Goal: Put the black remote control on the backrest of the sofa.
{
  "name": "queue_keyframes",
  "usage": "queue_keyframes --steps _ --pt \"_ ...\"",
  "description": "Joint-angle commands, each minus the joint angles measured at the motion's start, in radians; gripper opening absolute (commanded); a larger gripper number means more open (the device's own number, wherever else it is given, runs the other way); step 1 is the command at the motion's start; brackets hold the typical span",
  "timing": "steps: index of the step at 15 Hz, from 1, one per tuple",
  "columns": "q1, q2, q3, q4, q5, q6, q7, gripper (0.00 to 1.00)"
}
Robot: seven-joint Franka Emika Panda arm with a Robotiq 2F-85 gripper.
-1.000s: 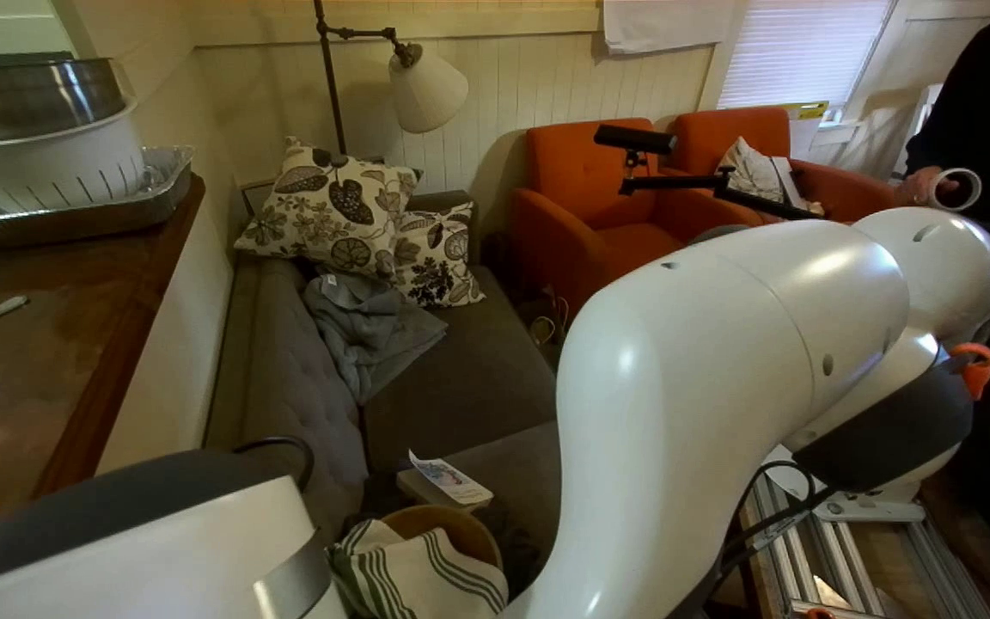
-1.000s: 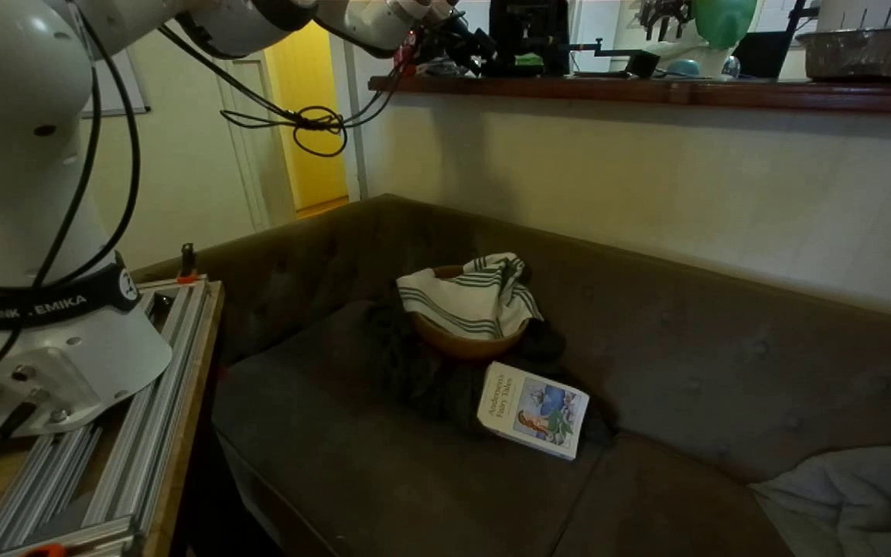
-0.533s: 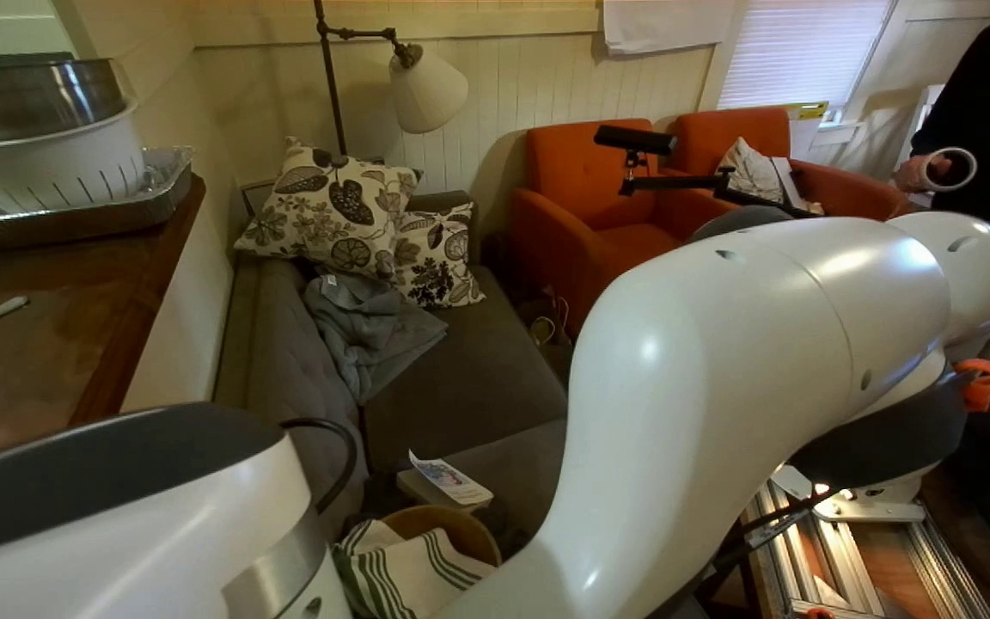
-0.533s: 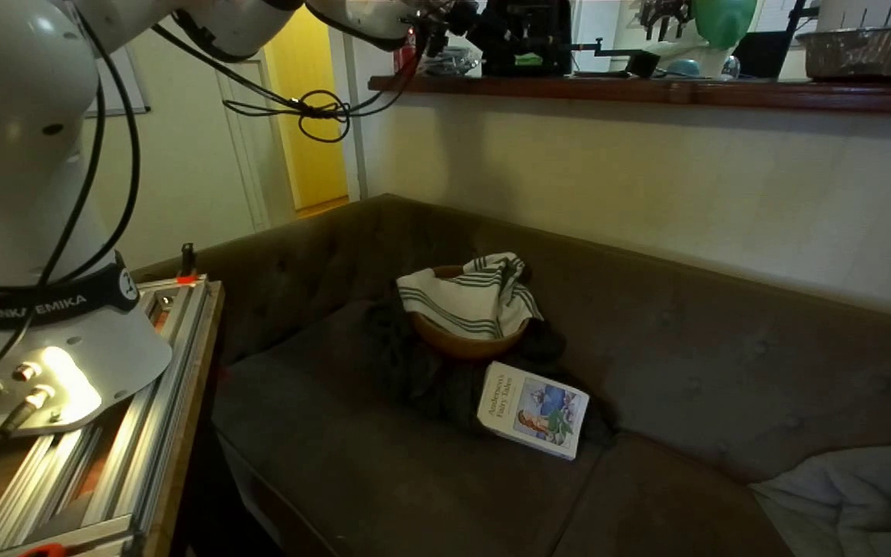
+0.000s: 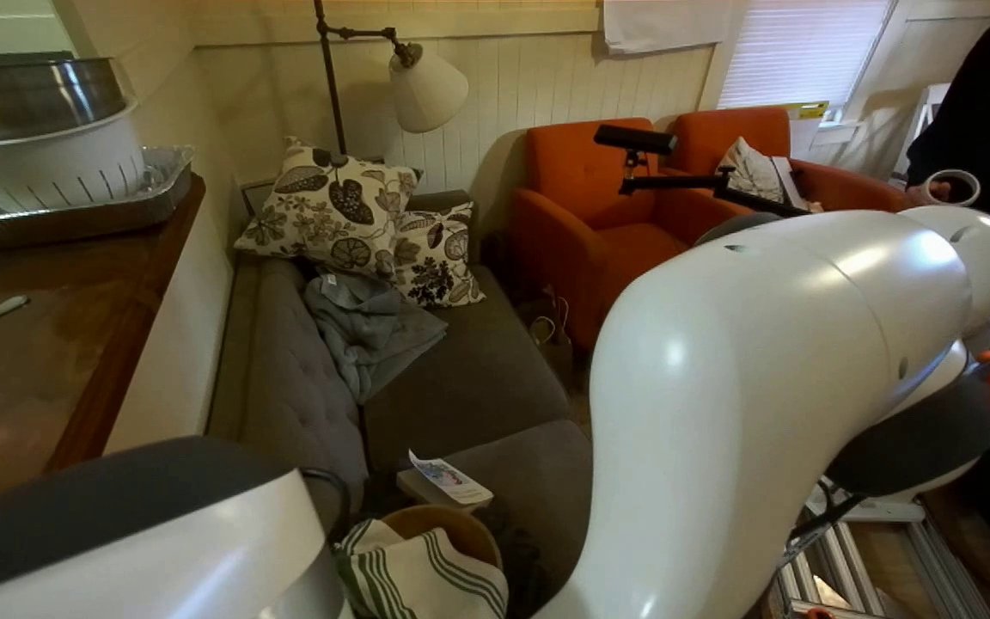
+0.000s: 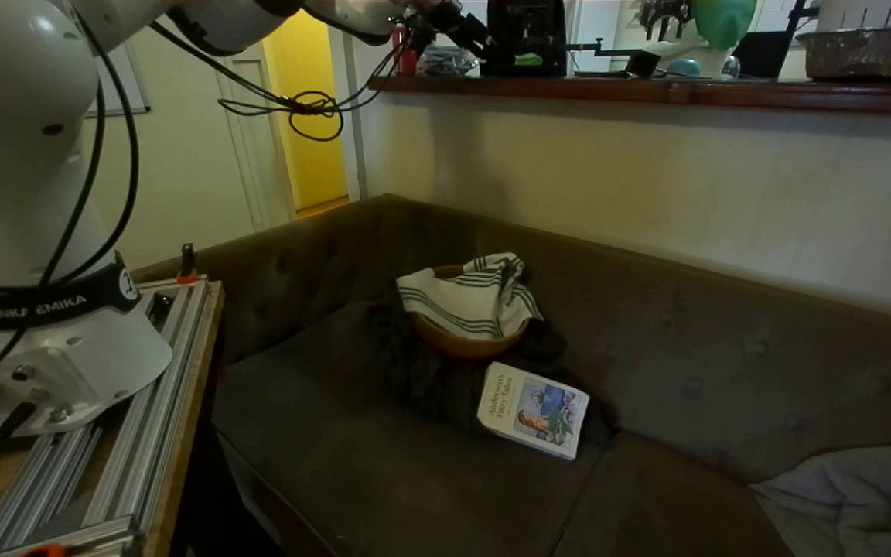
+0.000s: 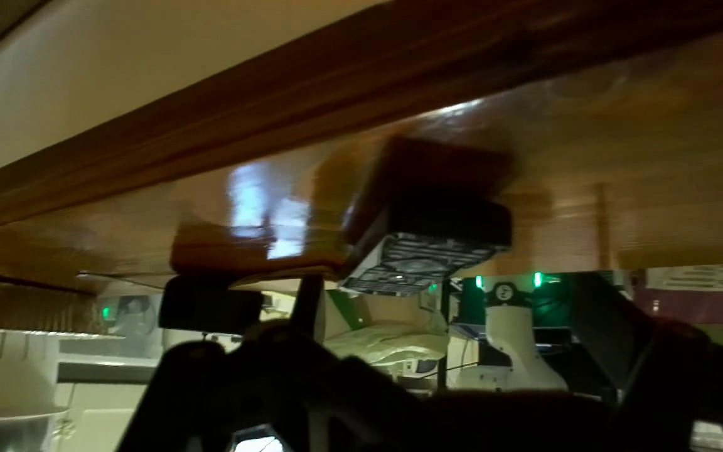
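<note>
In the wrist view's lower half, the gripper [image 7: 452,292] stands wide apart, holding nothing. Near the frame's centre, what looks like the black remote control [image 7: 433,242] lies on the wooden counter [image 7: 587,144].

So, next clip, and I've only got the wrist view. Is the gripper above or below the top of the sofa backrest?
Observer: Above, by the look of an exterior view: the gripper is up at the level of the wooden counter, higher than the backrest.
Operator: Anything in front of that backrest?
Observer: A brown bowl with a striped cloth draped over it, in both exterior views.
Operator: And is anyone around?
Observer: Yes, a person in black at the right edge of an exterior view.
</note>
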Motion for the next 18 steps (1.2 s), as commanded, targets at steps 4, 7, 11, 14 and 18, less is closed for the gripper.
queue_keyframes --steps 4,7,11,14,18 --pt "-0.018 0.031 0.045 0.02 0.02 0.027 -0.005 1.0" --pt "-0.022 0.056 0.029 0.031 0.008 0.034 0.007 1.0" --pt "-0.033 0.096 -0.035 0.062 -0.013 0.06 0.137 1.0" --pt "-0.031 0.111 -0.117 0.069 -0.041 0.053 0.252 1.0" --pt "-0.018 0.102 -0.208 0.054 -0.047 -0.005 0.352 1.0"
